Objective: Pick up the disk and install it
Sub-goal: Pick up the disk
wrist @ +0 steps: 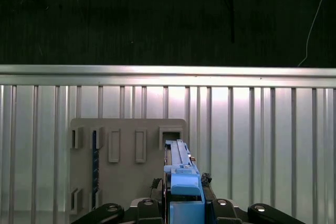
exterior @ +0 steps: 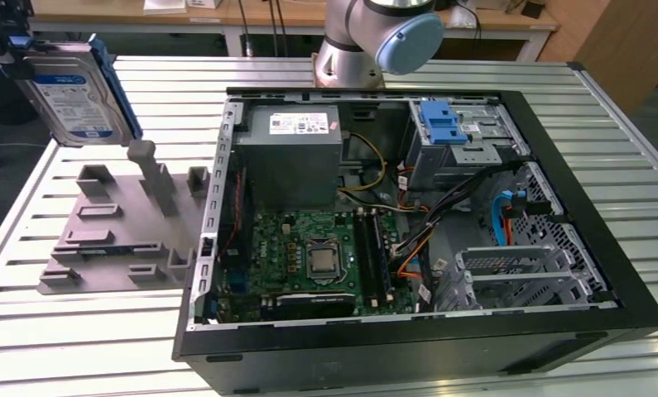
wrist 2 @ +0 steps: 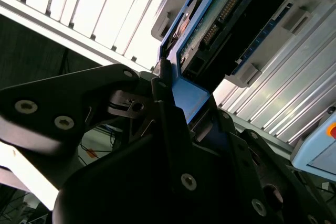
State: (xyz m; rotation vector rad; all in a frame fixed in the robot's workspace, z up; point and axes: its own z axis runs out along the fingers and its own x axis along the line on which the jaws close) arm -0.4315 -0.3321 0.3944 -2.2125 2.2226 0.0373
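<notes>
Fingers pinch shut on the blue carrier; the computer case lies well apart from them; the grey holder sits beneath them; the disk hangs between them; pickup seems done; installing calls for squaring it to the case.

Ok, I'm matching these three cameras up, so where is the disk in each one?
Exterior view: the disk is at the exterior view's far left, lifted clear of the grey fixture.
First wrist view: the disk is edge-on, clamped in the gripper, blue carrier toward the camera.
Second wrist view: the disk shows its circuit-board side.
Shared landmark: the slatted table, in all three.
</notes>
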